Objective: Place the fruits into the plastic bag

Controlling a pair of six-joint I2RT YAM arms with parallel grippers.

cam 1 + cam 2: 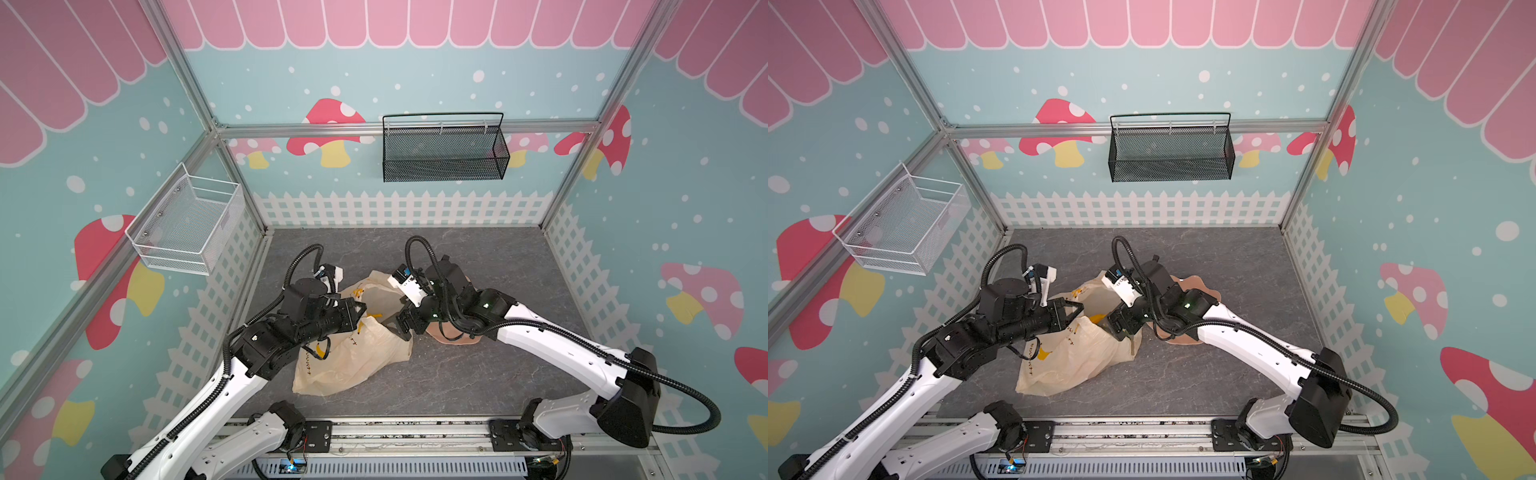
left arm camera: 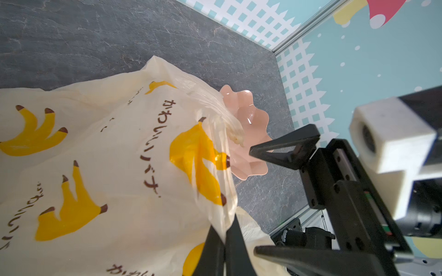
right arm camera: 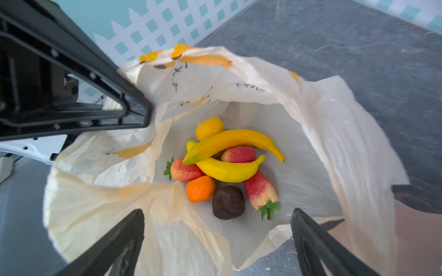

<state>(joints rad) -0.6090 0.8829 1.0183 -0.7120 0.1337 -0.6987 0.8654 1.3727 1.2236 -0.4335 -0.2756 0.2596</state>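
Fruits (image 3: 227, 165) lie heaped at the bottom of the plastic bag (image 1: 353, 368). The bag rests crumpled on the grey marbled tabletop (image 1: 478, 374) in the middle of both top views, its mouth open between the two grippers.

On the left, the left gripper (image 2: 224, 236) is clenched on a fold of the bag's rim, the thin film pinched between its two fingers and drawn taut.

Inside the bag, the right wrist view shows two yellow bananas (image 3: 234, 141) crossed on top of the pile. Three red strawberries (image 3: 187, 170) lie under and beside them, with an orange and a round yellow fruit at opposite edges. A dark brown-black round piece (image 3: 228, 203) sits just beside the orange.

To the right, the right gripper (image 3: 217, 215) hangs at the bag's mouth, jaws spread wide with nothing between them. Whether its tips touch the film cannot be told.

Further right, a pink wavy-edged plate (image 1: 1204, 289) sits just beside the bag, partly hidden under the right arm.
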